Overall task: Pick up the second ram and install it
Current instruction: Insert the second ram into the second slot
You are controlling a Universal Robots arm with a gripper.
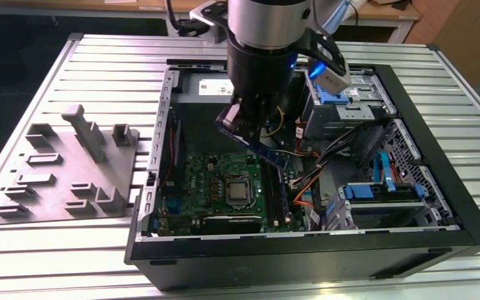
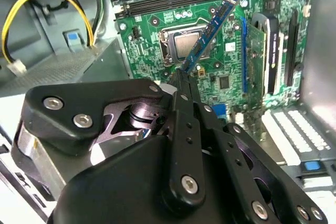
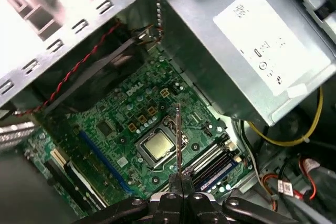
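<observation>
The ribbed surface (image 1: 52,247) is dull grey metal; the hand (image 2: 185,75) is matt black with shiny screws; the second ram (image 2: 211,29) is a blue board, perhaps glossy.

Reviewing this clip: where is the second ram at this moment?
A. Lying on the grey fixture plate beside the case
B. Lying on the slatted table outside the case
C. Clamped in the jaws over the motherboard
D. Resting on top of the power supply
C: in the second wrist view the gripper has its jaws closed on one end of the second ram, which slants out over the green motherboard.
</observation>
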